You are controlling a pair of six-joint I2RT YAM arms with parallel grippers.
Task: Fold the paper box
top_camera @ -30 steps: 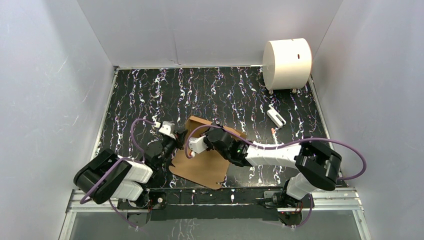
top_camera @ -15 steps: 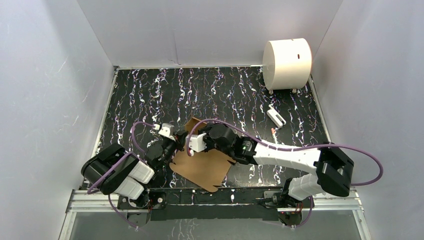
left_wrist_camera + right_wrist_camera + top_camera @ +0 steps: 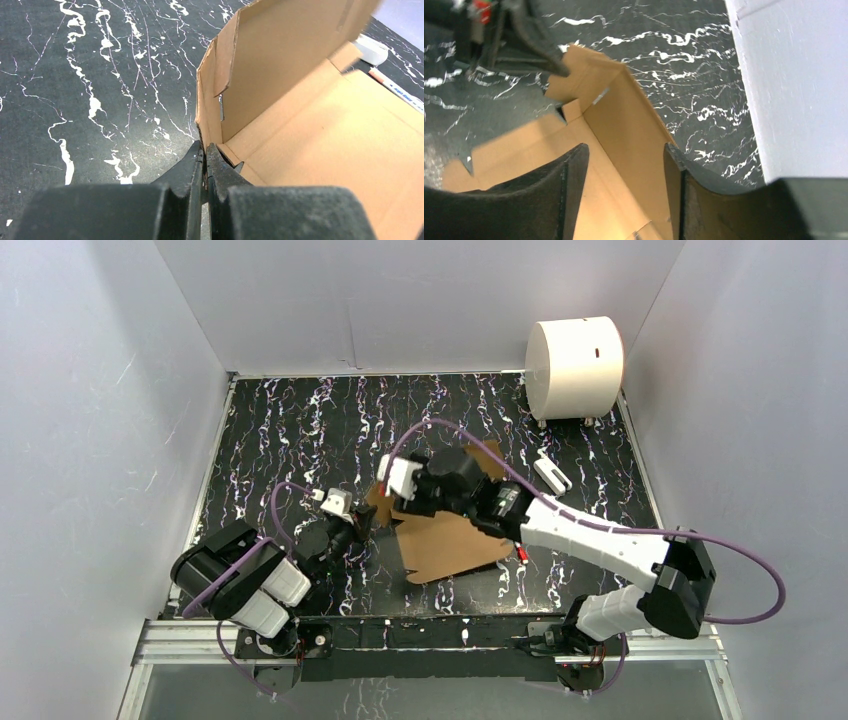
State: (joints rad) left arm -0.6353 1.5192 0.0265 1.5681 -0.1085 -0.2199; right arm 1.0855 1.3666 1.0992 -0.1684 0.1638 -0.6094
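Two arms engaged: left gripper pinched shut on the paper box corner flap, mid-scene. I see the box slid right over the last second, one wall standing. Then right gripper just released, jaws apart astride that wall, holding nothing. Box interior empty. I'd judge one side formed, others pending.
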